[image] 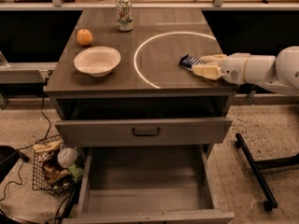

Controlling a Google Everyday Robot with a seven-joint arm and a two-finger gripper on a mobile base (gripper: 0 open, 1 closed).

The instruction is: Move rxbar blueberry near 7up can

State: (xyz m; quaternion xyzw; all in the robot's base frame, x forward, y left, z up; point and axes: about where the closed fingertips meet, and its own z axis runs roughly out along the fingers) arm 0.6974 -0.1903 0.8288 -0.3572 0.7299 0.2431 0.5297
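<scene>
the bar [188,61] is lying flat near the right edge of the table [163,50], just inside the right side of the white ring [135,59], with its left end sticking out toward the table's middle. the gripper [200,64] is reaching in from the right at table height, and its two fingers are sitting one on each side of the bar's right end, narrowed onto it, so it is looking like a grip already made, with the bar not yet lifted off the wood. the can [124,13] is standing upright at the far edge, well apart from the bar, on the other side of the ring. an orange [84,37] and a bowl [97,60] are sitting to the left, nearer the can than the bar. the step in hand is looking like the pick-up. the next move is calling for a lift, then a carry across to the far left, setting the bar down just beside the can without knocking it over.
</scene>
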